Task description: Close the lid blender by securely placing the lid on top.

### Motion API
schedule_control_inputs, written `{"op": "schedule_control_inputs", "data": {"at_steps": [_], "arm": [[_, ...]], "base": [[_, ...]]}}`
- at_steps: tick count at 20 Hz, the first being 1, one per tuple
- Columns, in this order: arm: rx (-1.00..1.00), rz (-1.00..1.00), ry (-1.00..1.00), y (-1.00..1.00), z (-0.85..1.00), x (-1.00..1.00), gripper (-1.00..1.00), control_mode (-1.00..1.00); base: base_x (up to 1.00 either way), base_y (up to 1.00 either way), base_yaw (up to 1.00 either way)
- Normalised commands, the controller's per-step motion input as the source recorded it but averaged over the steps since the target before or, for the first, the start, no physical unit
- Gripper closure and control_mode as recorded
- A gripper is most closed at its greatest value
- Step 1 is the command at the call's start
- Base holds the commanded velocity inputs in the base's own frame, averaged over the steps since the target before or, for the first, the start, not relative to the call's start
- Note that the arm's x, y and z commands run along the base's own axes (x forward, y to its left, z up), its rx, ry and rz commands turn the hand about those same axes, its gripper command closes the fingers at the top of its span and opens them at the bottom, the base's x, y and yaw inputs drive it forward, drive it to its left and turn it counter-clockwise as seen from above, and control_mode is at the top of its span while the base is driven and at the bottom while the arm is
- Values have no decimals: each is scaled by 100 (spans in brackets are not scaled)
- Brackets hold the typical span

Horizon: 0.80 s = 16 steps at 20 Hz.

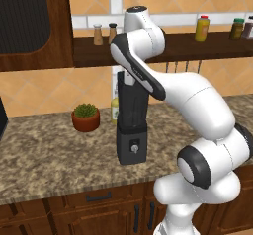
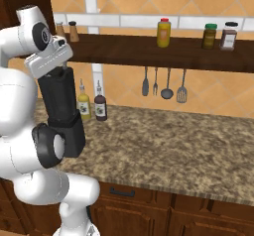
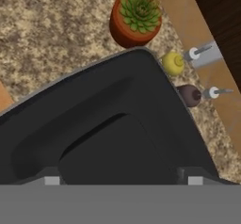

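— Where the hand view looks down, what fills it?
— Black lid [image 3: 117, 138] up close, plant pot [image 3: 135, 18] at 12 o'clock.
— And the base views?
— Blender [image 1: 131, 125] upright on the tabletop [image 1: 44, 150], its top hidden by the arm. Jaws: cannot tell.

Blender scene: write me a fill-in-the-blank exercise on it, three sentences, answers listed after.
1. The blender stands on the granite ____.
2. The plant pot beside the blender holds a small ____ succulent.
3. In the right base view, ____ utensils hang under the wooden shelf.

Missing words: counter; green; four
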Motion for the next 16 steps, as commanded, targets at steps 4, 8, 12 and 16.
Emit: {"op": "schedule_control_inputs", "data": {"at_steps": [4,8,12,16], "arm": [[0,0,4,0,-17,-4,-100,-100],[0,0,0,0,-5,-12,-100,-100],[0,0,-1,0,-14,-1,-100,-100],[0,0,-11,0,0,-8,-100,-100]], "base": [[0,0,0],[0,0,0],[0,0,0],[0,0,0]]}}
